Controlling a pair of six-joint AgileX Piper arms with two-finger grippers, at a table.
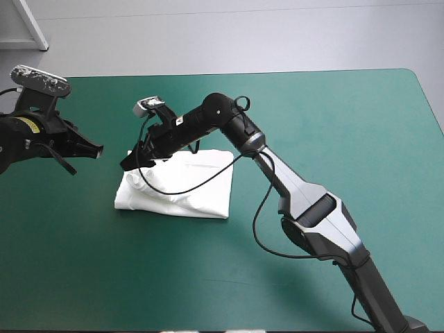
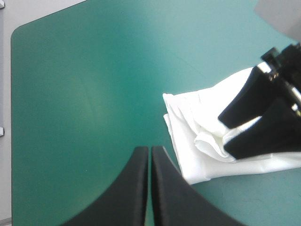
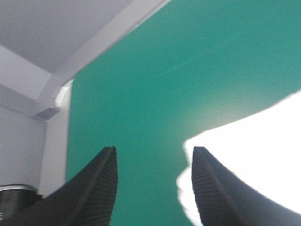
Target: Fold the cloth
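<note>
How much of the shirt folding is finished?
Mostly done: the T-shirt lies as a folded bundle on the table. Nothing is in hand: the right gripper is open over the bundle's end, the left gripper shut and empty, off to one side. Left, maybe: tidying that rumpled end.

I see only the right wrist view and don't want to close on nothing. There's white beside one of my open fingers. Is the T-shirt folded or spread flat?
Observer: Folded. The high view shows the T-shirt as a compact bundle lying on the teal-green cover.
Operator: Is the left gripper holding any part of it?
Observer: No. The left gripper is shut on nothing. It sits apart from the bundle, off the end toward the table's left edge.
</note>
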